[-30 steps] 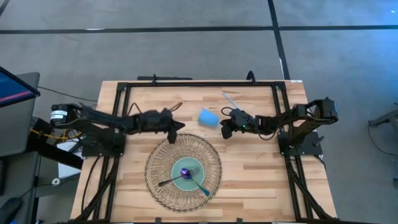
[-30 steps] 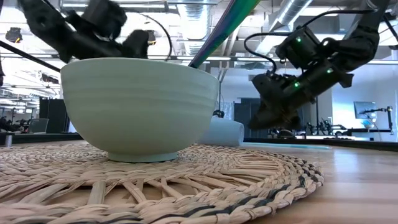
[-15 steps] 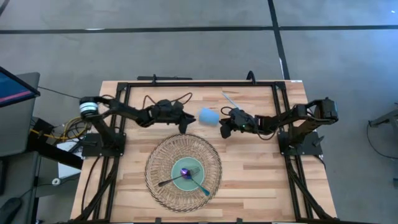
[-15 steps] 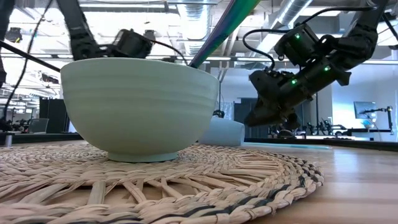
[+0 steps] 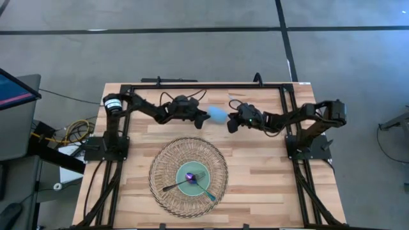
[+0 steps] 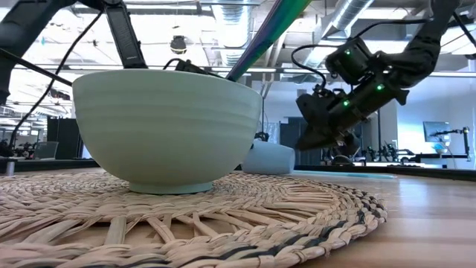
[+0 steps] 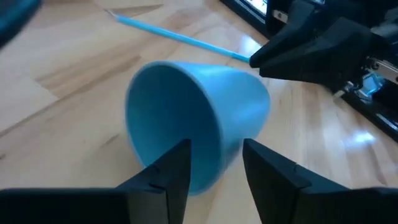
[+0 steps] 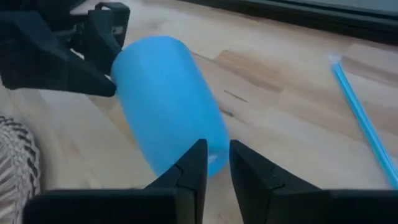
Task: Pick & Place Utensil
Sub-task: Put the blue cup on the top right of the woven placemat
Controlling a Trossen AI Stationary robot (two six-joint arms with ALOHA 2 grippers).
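A light blue cup (image 5: 217, 114) lies on its side on the wooden table, mouth toward my left gripper (image 5: 203, 121). That gripper is open: one finger (image 7: 177, 165) stands before the cup's mouth and the other (image 7: 264, 165) beside its outer wall. My right gripper (image 5: 230, 124) has its fingers a narrow gap apart at the cup's base (image 8: 186, 158). A thin blue utensil (image 5: 236, 102) lies flat on the table beyond the cup. A pale green bowl (image 6: 163, 126) on a woven mat (image 5: 166, 160) holds a fork (image 5: 182, 184) and a teal-handled utensil (image 5: 206, 191). My left gripper has its fingers on either side of the cup's rim (image 7: 217, 134), coming level from the table's left; I cannot tell whether they touch it. My right gripper comes slanting down from the table's right at the cup's base; I cannot tell whether its fingertips touch it.
A black frame (image 5: 204, 86) runs around the table's work area. The mat with the bowl fills the near middle. Bare wood lies to the mat's left and right. The room behind shows in the low view.
My left gripper has swung from above the mat's far edge toward the far right, up to the cup's mouth. My right gripper has gone a little toward the far edge, and the cup has shifted slightly the same way, still on its side.
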